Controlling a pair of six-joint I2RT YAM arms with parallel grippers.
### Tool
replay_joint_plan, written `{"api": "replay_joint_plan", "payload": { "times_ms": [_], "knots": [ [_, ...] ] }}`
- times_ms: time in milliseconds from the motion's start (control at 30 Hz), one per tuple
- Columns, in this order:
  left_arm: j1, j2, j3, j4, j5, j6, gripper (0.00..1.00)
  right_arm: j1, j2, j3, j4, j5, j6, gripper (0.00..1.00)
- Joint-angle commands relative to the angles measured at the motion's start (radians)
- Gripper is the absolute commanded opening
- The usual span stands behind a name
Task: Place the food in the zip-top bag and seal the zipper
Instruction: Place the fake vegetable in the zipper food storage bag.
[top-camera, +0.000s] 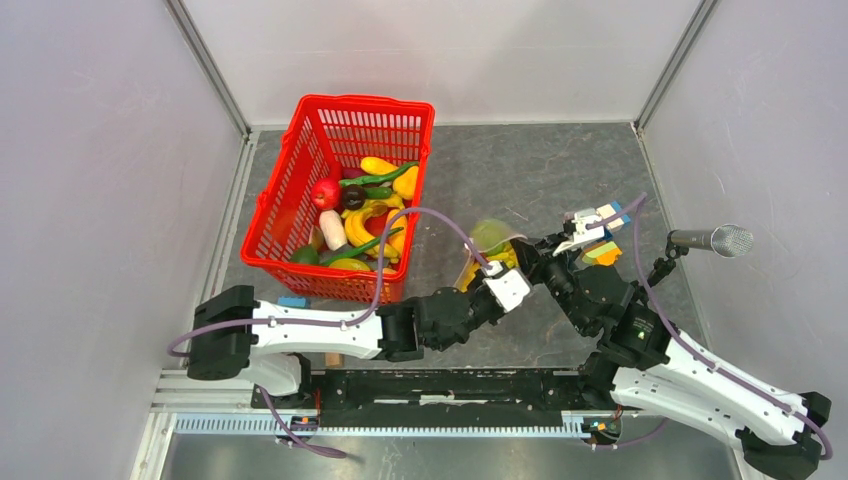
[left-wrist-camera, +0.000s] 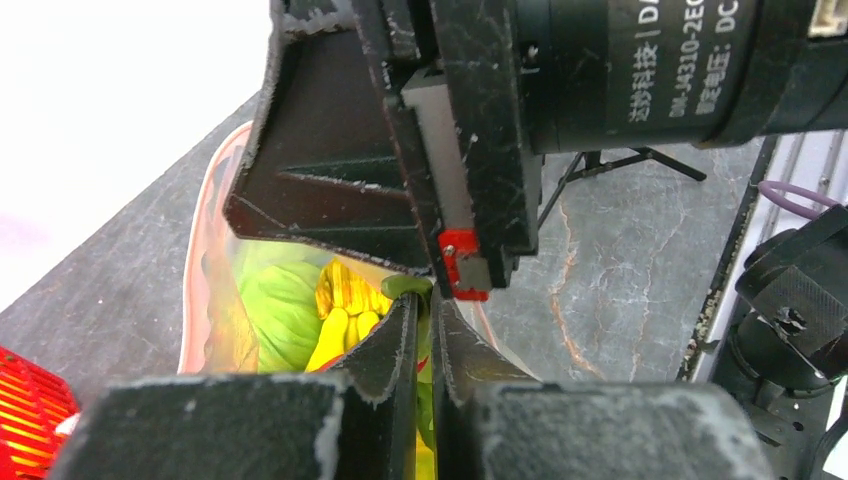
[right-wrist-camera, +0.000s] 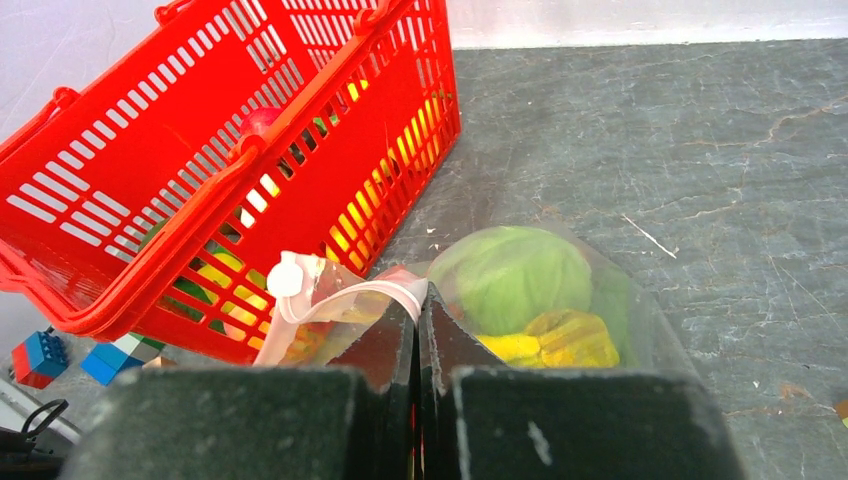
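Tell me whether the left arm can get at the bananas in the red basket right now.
Probably not yet: the left gripper is shut on the zip-top bag and must let go first. The bananas lie uncovered in the open basket, close by.

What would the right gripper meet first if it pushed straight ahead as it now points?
The zip-top bag, whose mouth the right gripper pinches, then probably the green cabbage ball inside; depth is unclear.

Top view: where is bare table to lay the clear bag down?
Free: far stretch of grey table, between red mesh basket and right wall. Crowded: around the clear zip-top bag, held by left gripper and right gripper, coloured building blocks beside.
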Motion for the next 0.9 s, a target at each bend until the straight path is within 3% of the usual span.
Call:
{"api": "replay_joint_plan", "payload": {
  "times_ms": [0, 133, 233, 400, 633, 800, 867],
  "knots": [
    [0.025, 0.066, 0.065, -0.194, -0.024, -0.091, 0.02, 0.004, -0.036, 0.040, 0.157, -0.005, 0.017, 0.00],
    [0.036, 0.111, 0.108, -0.295, 0.022, -0.154, 0.02, 0.004, -0.037, 0.041, 0.166, -0.012, 0.021, 0.00],
    [0.036, 0.111, 0.078, -0.278, 0.074, -0.166, 0.02, 0.004, -0.041, 0.043, 0.170, -0.008, 0.023, 0.00],
    [0.037, 0.096, -0.017, -0.210, 0.105, -0.106, 0.02, 0.004, -0.050, 0.045, 0.170, 0.002, 0.026, 0.00],
    [0.041, 0.100, -0.023, -0.282, 0.111, -0.053, 0.03, 0.003, -0.054, 0.054, 0.166, 0.005, 0.030, 0.00],
    [0.041, 0.154, 0.120, -0.474, 0.131, -0.049, 0.08, 0.004, -0.048, 0.055, 0.173, -0.004, 0.030, 0.01],
    [0.042, 0.143, 0.131, -0.498, 0.127, -0.062, 0.18, 0.004, -0.046, 0.056, 0.169, 0.008, 0.028, 0.01]
  ]
}}
